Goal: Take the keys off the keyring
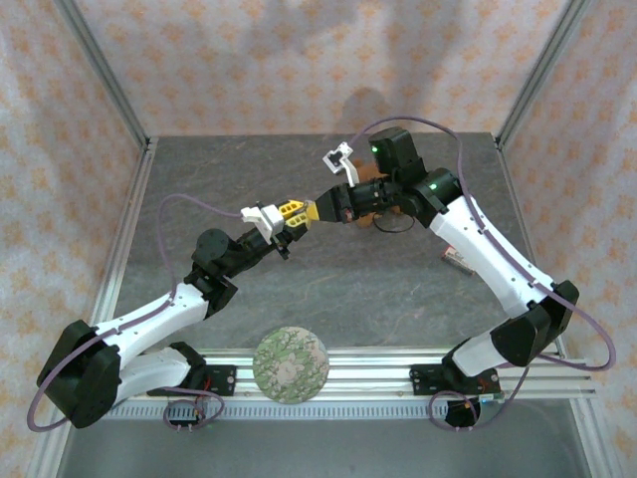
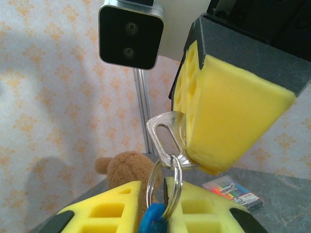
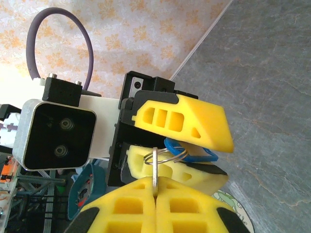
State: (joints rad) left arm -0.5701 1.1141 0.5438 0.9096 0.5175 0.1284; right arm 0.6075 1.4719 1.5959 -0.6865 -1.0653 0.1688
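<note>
Both grippers meet above the middle of the table. My right gripper is shut on a silver key, seen edge-on between its yellow foam pads. A metal keyring threads the key's hole. My left gripper is part open around the ring's lower part and a blue key tag that hangs on it. In the left wrist view a right finger stands just above the left pads.
A brown teddy bear sits on the table behind the right arm. A pack of markers lies on the right. A round patterned plate rests at the near edge between the arm bases.
</note>
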